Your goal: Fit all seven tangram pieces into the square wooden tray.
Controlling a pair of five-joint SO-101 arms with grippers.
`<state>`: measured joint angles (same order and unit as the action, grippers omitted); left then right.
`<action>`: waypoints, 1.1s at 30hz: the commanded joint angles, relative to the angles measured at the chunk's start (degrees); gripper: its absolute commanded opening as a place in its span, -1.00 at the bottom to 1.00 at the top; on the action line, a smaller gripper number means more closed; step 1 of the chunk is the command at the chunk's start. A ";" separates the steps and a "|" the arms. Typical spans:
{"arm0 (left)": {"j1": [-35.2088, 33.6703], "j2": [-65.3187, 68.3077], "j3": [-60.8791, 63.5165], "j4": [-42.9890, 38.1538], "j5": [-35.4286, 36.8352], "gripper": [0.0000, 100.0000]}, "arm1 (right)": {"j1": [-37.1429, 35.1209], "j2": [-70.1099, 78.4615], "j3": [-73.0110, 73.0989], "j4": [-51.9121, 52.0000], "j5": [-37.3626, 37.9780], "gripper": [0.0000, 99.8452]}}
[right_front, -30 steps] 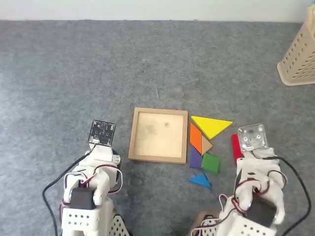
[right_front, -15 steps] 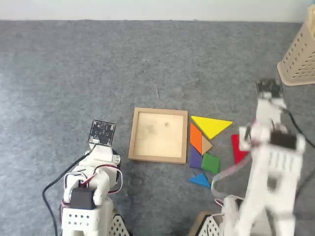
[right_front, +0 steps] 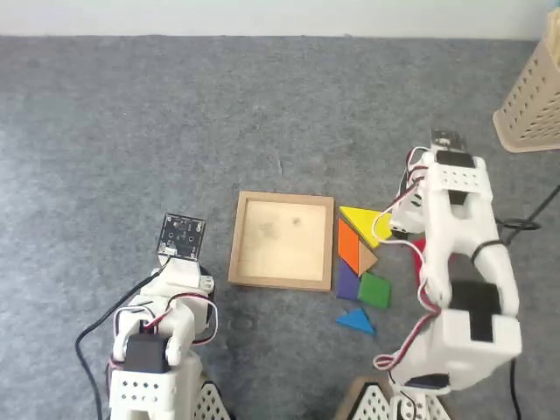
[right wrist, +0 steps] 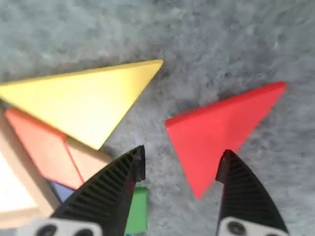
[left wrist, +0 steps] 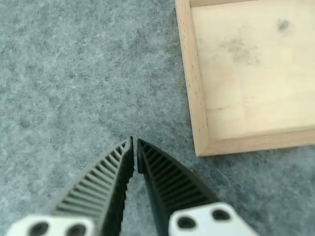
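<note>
Spread wide over flat red wooden triangle (right wrist: 216,132) on fuzzy grey carpet (right wrist: 221,39): ribbed black right gripper (right wrist: 183,160). Pressed together beside raised rim of smooth square wooden tray (left wrist: 189,88): ribbed left gripper (left wrist: 135,147).

The tray (right_front: 237,241) is seen in pale wood, the carpet (right_front: 131,131) in grey. A yellow triangle (right wrist: 83,101), red triangle (right wrist: 221,130), orange piece (right_front: 348,246), tan triangle (right_front: 367,259), green square (right_front: 374,290) and blue triangle (right_front: 356,321) are shown; the seventh piece (right_front: 346,283) is perhaps purple.
</note>
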<state>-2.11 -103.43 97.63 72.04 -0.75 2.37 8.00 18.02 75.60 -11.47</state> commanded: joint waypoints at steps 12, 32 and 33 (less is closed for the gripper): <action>-0.26 -1.23 -1.10 0.35 0.35 -0.98 | 4.00 7.78 -2.99 -4.00 -1.23 -0.52; -0.26 -1.23 -1.10 0.35 0.35 -0.98 | 7.25 11.03 -2.64 -1.45 0.18 -0.45; -0.26 -1.23 -1.10 0.35 0.35 -0.98 | 6.81 11.12 -2.46 -1.63 0.00 -0.45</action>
<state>-2.11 -103.43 97.63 72.04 -0.75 9.41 19.08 15.74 74.11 -12.00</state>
